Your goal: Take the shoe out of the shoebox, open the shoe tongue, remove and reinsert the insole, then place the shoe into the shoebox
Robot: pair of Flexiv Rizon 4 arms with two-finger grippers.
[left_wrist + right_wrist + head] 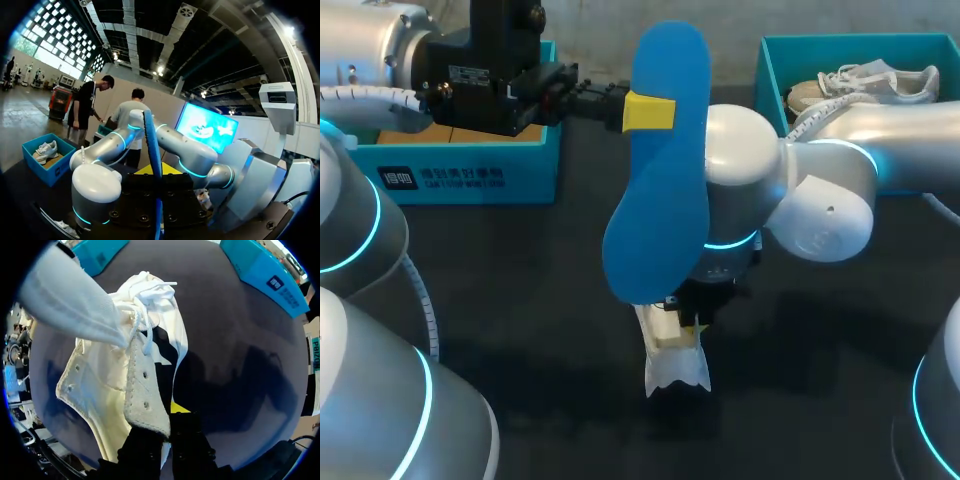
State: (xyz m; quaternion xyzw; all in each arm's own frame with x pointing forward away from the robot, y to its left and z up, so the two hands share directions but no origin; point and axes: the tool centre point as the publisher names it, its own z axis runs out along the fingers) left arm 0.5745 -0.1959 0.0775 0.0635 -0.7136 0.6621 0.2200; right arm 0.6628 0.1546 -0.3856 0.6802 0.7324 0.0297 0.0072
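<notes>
blue insole (660,200) sits clamped in left tool (650,112). right tool (167,422) grips white shoe (115,380); only right wrist view shows its eyelets and laces.

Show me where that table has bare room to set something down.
Bare table lies between the left shoebox and the white shoe, and right of the shoe. The middle is crowded: blue insole, right arm, shoe.

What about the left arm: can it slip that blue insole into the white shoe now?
Probably not directly. The left gripper holds the blue insole high, while the right arm hangs over the white shoe, right gripper clamped on it. The insole would have to come around that arm.
</notes>
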